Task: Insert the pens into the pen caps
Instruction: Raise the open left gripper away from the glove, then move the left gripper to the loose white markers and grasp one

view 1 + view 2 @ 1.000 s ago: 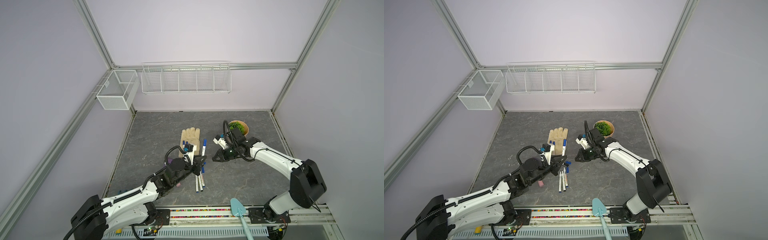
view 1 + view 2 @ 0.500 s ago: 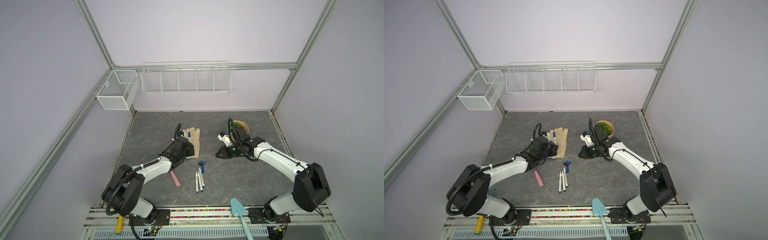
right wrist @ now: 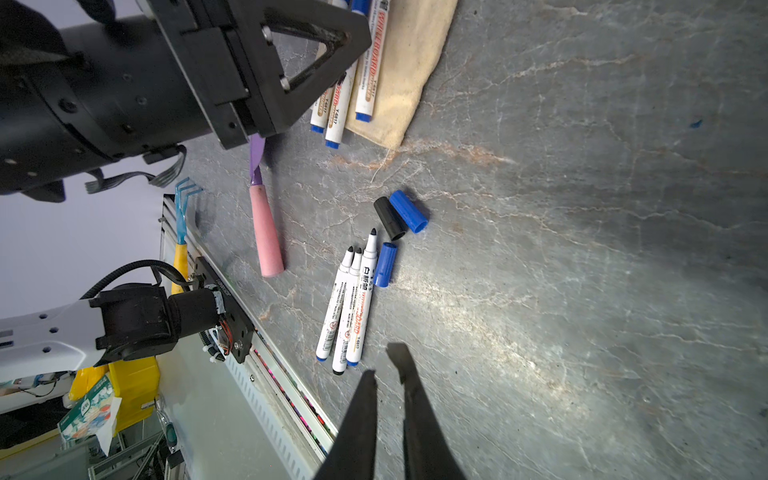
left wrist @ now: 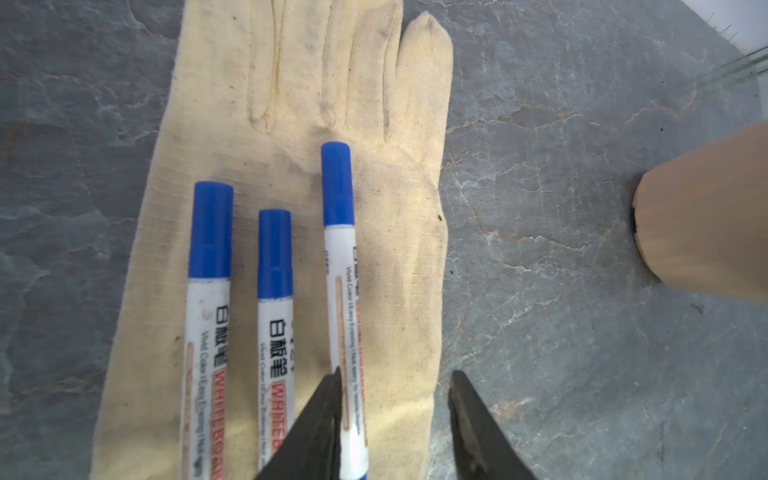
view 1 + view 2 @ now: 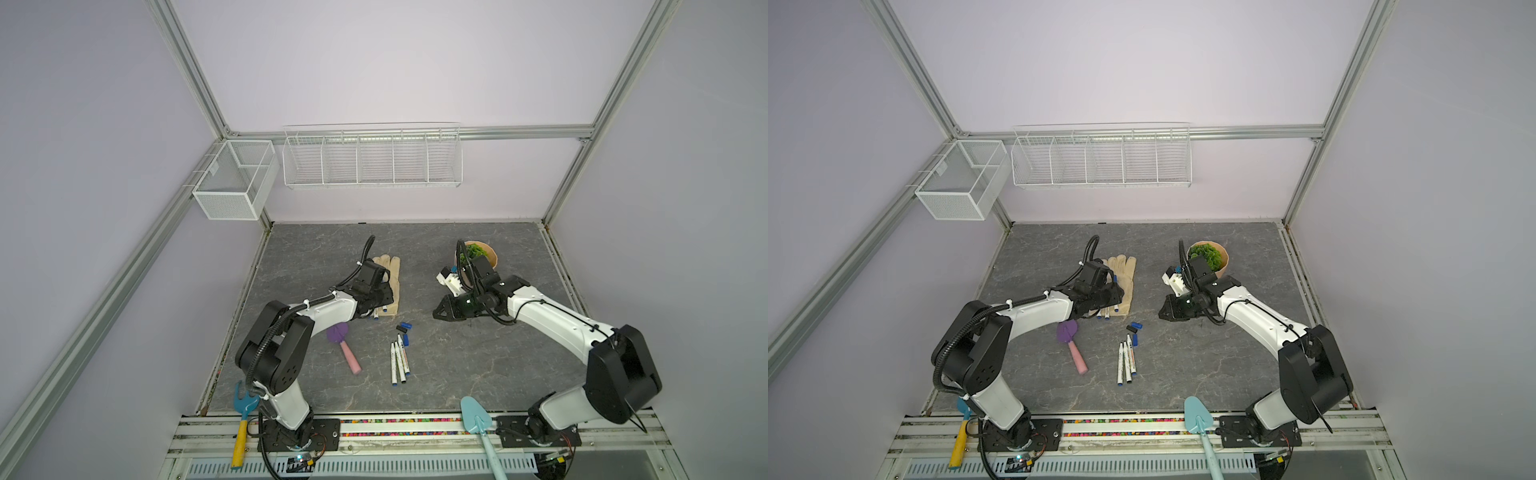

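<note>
Three capped pens with blue caps lie side by side on a cream glove. My left gripper hovers open over the glove's edge; one finger rests beside the nearest capped pen and nothing is held. In both top views it sits at the glove. Three uncapped pens lie together on the stone floor. Loose pen caps sit by their tips: a blue one, a black one and another blue one. My right gripper hangs empty to the right, its fingers almost together.
A purple trowel with a pink handle lies left of the uncapped pens. A potted plant stands behind the right arm. A teal shovel and a rake lie on the front rail. Wire baskets hang on the back wall.
My left arm swung from above the uncapped pens back to the glove, and its gripper has opened, leaving a capped pen on the glove. The right arm barely shifted.
</note>
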`<state>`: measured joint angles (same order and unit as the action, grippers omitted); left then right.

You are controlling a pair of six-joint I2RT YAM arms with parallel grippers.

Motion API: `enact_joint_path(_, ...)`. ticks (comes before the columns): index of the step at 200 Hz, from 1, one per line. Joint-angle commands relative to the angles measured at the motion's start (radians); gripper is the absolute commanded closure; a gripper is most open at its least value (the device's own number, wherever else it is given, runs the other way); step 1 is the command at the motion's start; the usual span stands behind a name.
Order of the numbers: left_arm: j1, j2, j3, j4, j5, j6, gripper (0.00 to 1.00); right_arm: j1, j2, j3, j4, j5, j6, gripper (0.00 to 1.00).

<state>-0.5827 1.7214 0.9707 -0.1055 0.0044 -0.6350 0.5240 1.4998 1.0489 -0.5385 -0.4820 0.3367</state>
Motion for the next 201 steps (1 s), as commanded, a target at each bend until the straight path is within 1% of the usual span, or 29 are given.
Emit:
enact_joint_path(1, 0.0, -0.019, 0.018, -0.034, -0.002, -0.005, 0.58, -0.008, -0.024, -0.016, 0.004, 0.001, -0.007, 0.83)
enact_joint_path(29, -0.021, -0.084, -0.012, -0.029, -0.005, 0.011, 0.58, -0.009, -0.024, -0.02, 0.005, 0.011, -0.008, 0.83)
enact_joint_path(48, -0.068, -0.148, -0.052, -0.05, -0.029, 0.04, 0.57, -0.008, -0.015, -0.021, -0.001, 0.029, -0.007, 0.83)
enact_joint_path(67, -0.154, -0.21, -0.107, -0.111, -0.104, 0.065, 0.55, -0.009, -0.011, -0.03, 0.007, 0.036, -0.007, 0.83)
enact_joint_path(101, -0.31, -0.316, -0.217, -0.228, -0.226, 0.038, 0.44, -0.008, 0.011, -0.029, 0.009, 0.04, -0.007, 0.83)
enact_joint_path(127, -0.448, -0.395, -0.267, -0.31, -0.317, 0.082, 0.38, -0.008, 0.019, -0.026, 0.012, 0.038, -0.007, 0.83)
enact_joint_path(142, -0.494, -0.425, -0.312, -0.31, -0.299, 0.081, 0.34, -0.008, 0.024, -0.024, 0.012, 0.041, -0.008, 0.83)
enact_joint_path(160, -0.523, -0.444, -0.367, -0.295, -0.258, 0.057, 0.33, -0.01, 0.028, -0.023, 0.011, 0.043, -0.01, 0.83)
enact_joint_path(175, -0.533, -0.448, -0.393, -0.274, -0.215, 0.055, 0.33, -0.009, 0.031, -0.024, 0.011, 0.043, -0.01, 0.83)
enact_joint_path(201, -0.537, -0.439, -0.404, -0.265, -0.216, 0.05, 0.34, -0.009, 0.036, -0.023, 0.009, 0.041, -0.01, 0.83)
